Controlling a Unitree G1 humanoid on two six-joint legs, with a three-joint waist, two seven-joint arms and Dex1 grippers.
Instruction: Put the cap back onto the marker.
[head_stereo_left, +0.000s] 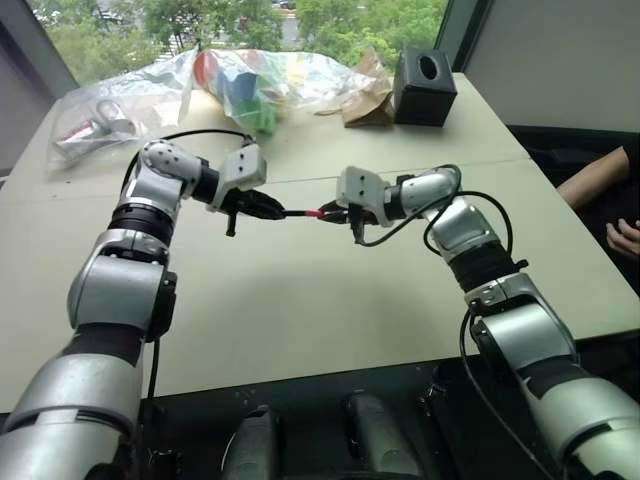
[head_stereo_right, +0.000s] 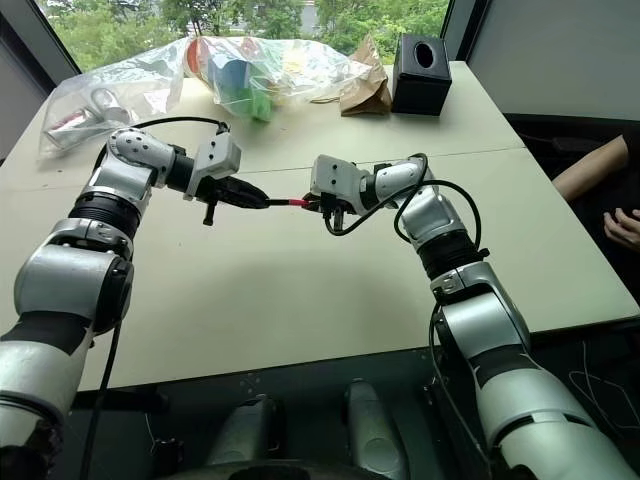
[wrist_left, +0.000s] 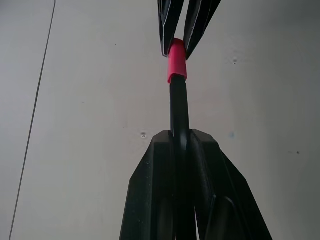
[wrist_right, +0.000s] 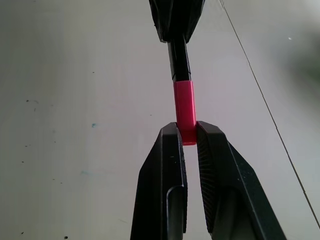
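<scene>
Cap and marker joined in mid-air above the table (head_stereo_left: 300, 300).

The left gripper (wrist_left: 181, 140) is clamped on the black marker (wrist_left: 178, 110); the right gripper (wrist_right: 187, 137) pinches the red cap (wrist_right: 184, 110), which sits over the marker's end. Both are held between the arms, clear of the tabletop. A black box (head_stereo_left: 424, 88) and plastic bags (head_stereo_left: 250, 80) lie at the far edge.

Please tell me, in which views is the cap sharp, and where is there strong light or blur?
Left wrist view: the cap and marker are sharp, the left claw dark. Right wrist view: the cap is sharp in the right claw, the table soft. Eye views: the window is bright, the edges bent.
</scene>
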